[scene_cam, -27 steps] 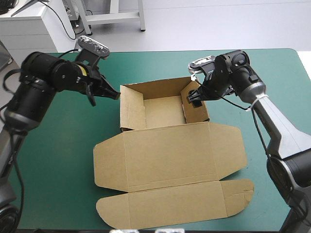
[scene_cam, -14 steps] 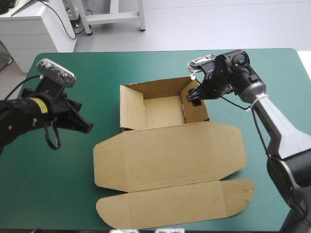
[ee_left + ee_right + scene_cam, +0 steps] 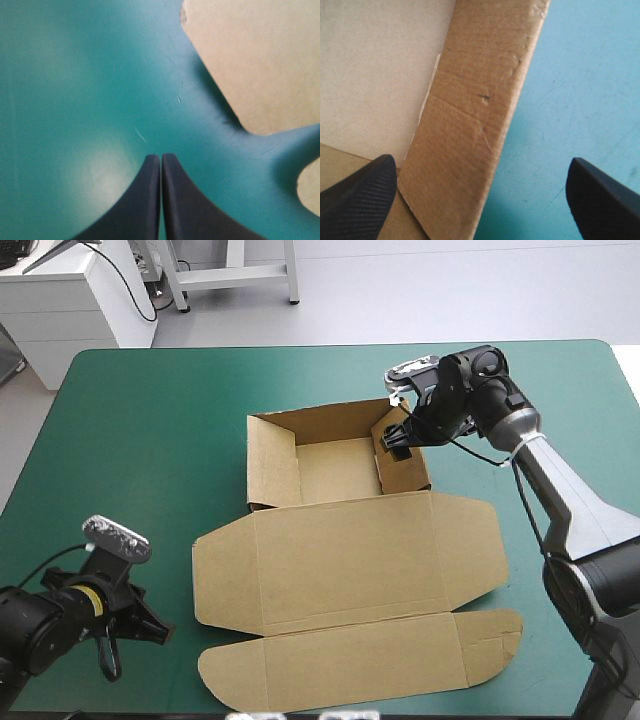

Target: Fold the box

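Note:
The brown box (image 3: 345, 560) lies mid-table. Its tray (image 3: 335, 468) at the far side has its walls raised, and the lid and front flap (image 3: 360, 665) lie flat toward the near edge. My right gripper (image 3: 393, 443) is open and straddles the tray's right wall (image 3: 470, 115), one finger (image 3: 357, 187) inside the tray and the other outside over the cover. My left gripper (image 3: 158, 632) is shut and empty, low over the teal-green cover near the table's near-left corner, left of the flat flaps. Rounded brown flap corners (image 3: 255, 60) show ahead of the left gripper (image 3: 160, 159).
A broad stretch of teal-green cover (image 3: 130, 460) lies left of the box, with a narrower strip (image 3: 560, 390) to its right. The table's near edge runs close behind the left gripper and the front flap.
My left arm has drawn back from the tray's left wall, sweeping toward the near-left corner of the table. The right gripper has stayed at the tray's right wall.

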